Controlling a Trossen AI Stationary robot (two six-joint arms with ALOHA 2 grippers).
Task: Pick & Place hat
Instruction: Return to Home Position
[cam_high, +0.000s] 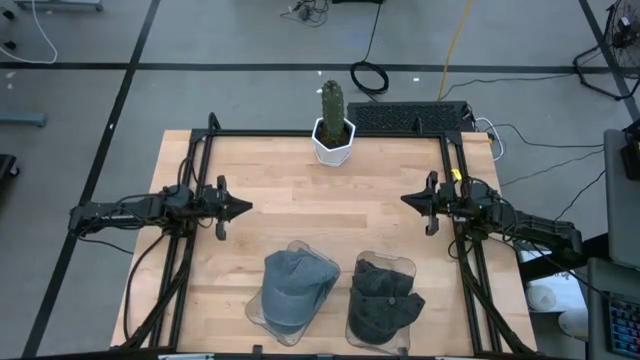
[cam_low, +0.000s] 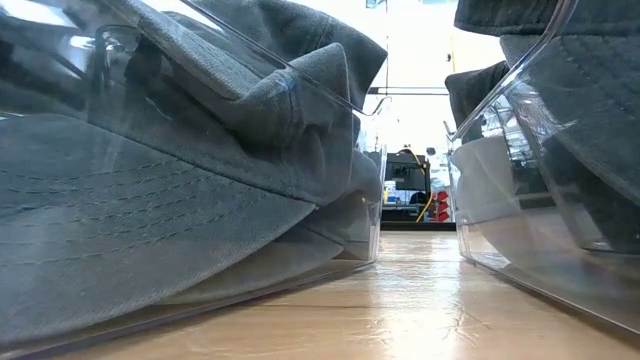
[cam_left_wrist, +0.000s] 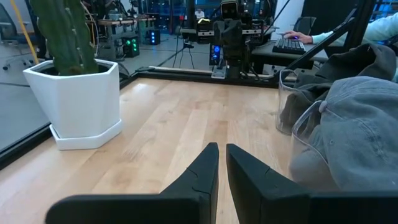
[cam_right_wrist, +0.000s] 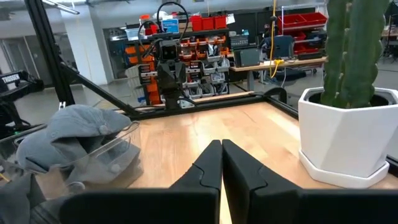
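The job looks done: black fabric caps (cam_high: 380, 300) fill the right transparent plastic bin (cam_high: 402, 263), while the left gripper (cam_high: 245, 207) and right gripper (cam_high: 405, 200) rest, fingers together.

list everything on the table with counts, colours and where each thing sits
table: one, light wood, under both arms
pot: one, white, middle of the table's top edge in the high view
cactus: one, green, upright in the pot
left bin: one, transparent, bottom edge
blue-grey caps: count unclear, piled in the left bin
right bin: one, transparent, beside the left bin
dark caps: count unclear, piled in the right bin
left tool: one, dark, shut, empty, over the table's left side
right tool: one, dark, shut, empty, over the right side
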